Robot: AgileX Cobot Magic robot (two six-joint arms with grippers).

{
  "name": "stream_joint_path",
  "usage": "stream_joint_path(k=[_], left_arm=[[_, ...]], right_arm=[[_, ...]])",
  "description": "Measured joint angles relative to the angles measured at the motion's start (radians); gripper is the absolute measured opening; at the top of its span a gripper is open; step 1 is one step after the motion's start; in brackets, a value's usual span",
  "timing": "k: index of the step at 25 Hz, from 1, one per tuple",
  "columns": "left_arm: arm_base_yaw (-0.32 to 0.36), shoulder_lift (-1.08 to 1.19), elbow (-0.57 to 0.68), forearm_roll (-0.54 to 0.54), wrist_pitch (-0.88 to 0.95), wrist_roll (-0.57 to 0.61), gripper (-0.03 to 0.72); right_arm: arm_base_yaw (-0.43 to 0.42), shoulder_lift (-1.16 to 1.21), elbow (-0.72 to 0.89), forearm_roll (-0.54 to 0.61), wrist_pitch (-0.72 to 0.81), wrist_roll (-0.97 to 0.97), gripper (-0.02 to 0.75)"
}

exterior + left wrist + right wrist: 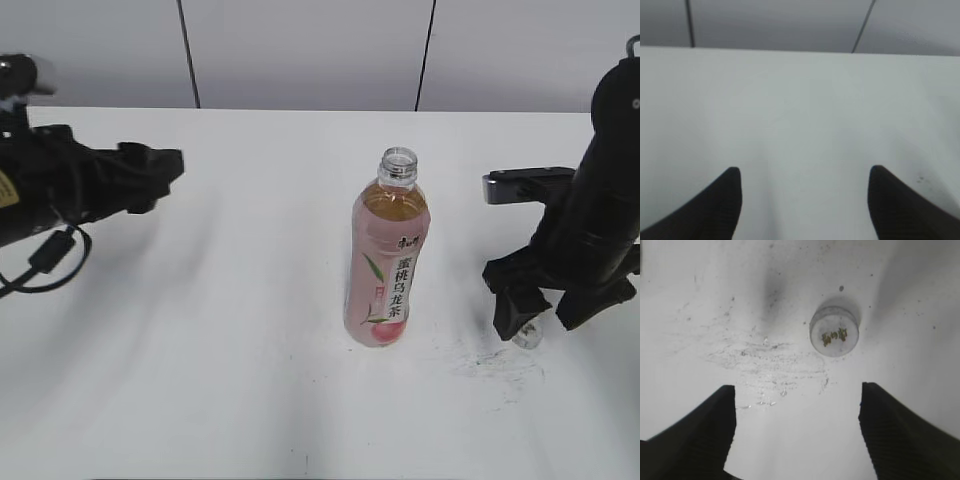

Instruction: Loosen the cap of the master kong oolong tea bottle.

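The master kong oolong tea bottle [388, 260] stands upright near the middle of the table [220, 330], its neck open and uncapped. The cap [834, 331] lies on the table toward the right edge, beside scuff marks [765, 360]. The right pincer [797, 427] hangs above it, spread wide and empty. The left pincer [805, 200], near the left edge, is also spread wide, holding nothing.

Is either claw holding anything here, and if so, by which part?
Nothing is held. The right claw is open above the cap, which lies on the table; the left claw is open over bare table.
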Motion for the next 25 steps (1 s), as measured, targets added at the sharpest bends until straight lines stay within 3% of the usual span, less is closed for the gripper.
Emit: stream_joint_path(k=[6, 15, 25], left_arm=[[0.089, -0.171, -0.04, 0.0, 0.369, -0.035, 0.458], [0.09, -0.492, -0.077, -0.077, 0.915, -0.035, 0.452], [0.09, -0.981, -0.079, -0.069, 1.41, -0.033, 0.435]], right_arm=[[0.0, -0.141, 0.0, 0.005, 0.072, 0.0, 0.577], [0.0, -0.446, 0.0, 0.005, 0.28, 0.0, 0.577], [0.0, -0.854, 0.065, -0.029, 0.349, 0.024, 0.577]])
